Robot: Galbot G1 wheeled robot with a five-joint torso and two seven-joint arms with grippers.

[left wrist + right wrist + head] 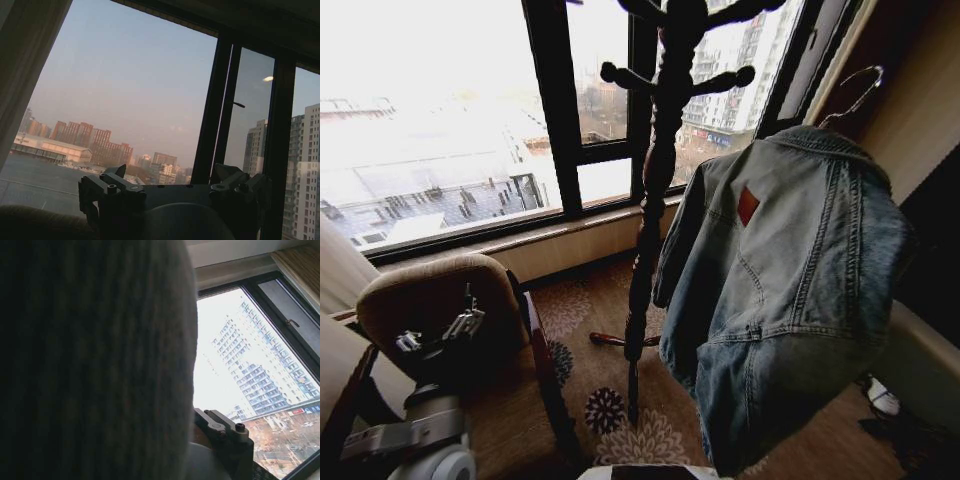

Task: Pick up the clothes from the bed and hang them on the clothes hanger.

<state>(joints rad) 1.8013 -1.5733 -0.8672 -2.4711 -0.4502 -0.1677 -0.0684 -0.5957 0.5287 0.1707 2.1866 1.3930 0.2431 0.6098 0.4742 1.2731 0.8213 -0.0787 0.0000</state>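
The denim jacket (790, 290) is seen hung at 3 o'clock, while the left gripper (438, 335), jaws spread, is parked at 8 o'clock

We count one denim jacket (785, 300), one wire hanger hook (855, 92) above its collar, one dark wooden coat stand (655, 200), one armchair (450, 310), one left gripper (445, 335), one patterned rug (650, 430).

Faded light blue denim jacket (790, 300) with orange-red label (747, 205), brown floral-patterned carpet (610, 410), dark coat stand (655, 190)
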